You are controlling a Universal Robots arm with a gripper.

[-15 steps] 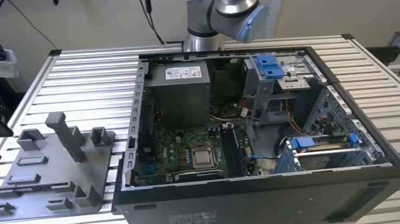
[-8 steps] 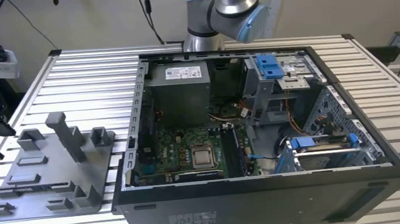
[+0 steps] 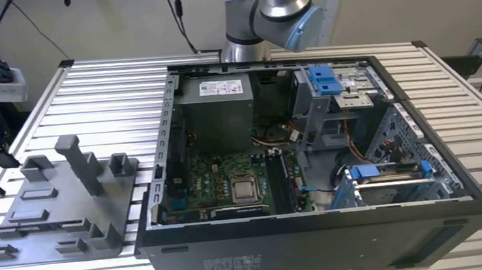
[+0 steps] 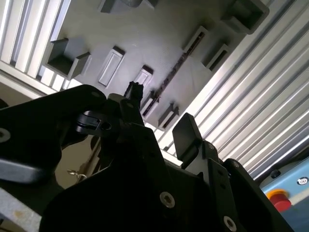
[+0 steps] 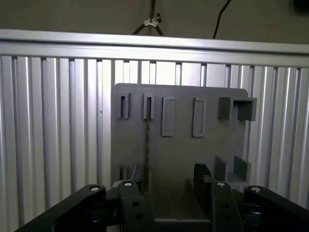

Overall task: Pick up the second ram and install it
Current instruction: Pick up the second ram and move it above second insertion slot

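Gripper (image 5: 170, 178): open. In both wrist views its two fingers (image 5: 203, 180) stand well apart, with nothing held between them. It hangs above the grey tray without touching it.

Second ram (image 5: 147, 135): a thin, dark strip standing on its long edge in the tray. In the first wrist view it runs from a slotted holder block (image 5: 148, 106) at the far end towards the gripper. In the second wrist view the second ram (image 4: 174, 77) appears as a narrow dark line crossing the tray diagonally.

Ram-to-gripper relation: in the first wrist view the near end of the strip lies just beside one finger, inside the gap. The two do not touch.

Tray (image 3: 62, 190): a flat grey plate that rests on the counter at the exterior view's left, beside the computer case. It carries several holder blocks and one tall post (image 3: 82, 162).

Counter (image 3: 114, 87): a surface of ribbed aluminium slats that supports the tray and the case.

Computer case (image 3: 321, 246): black, lying on its side with the side panel off. The motherboard (image 3: 218, 176) faces upward inside it.

Arm (image 3: 269, 8): its silver and blue base joint stands behind the case.
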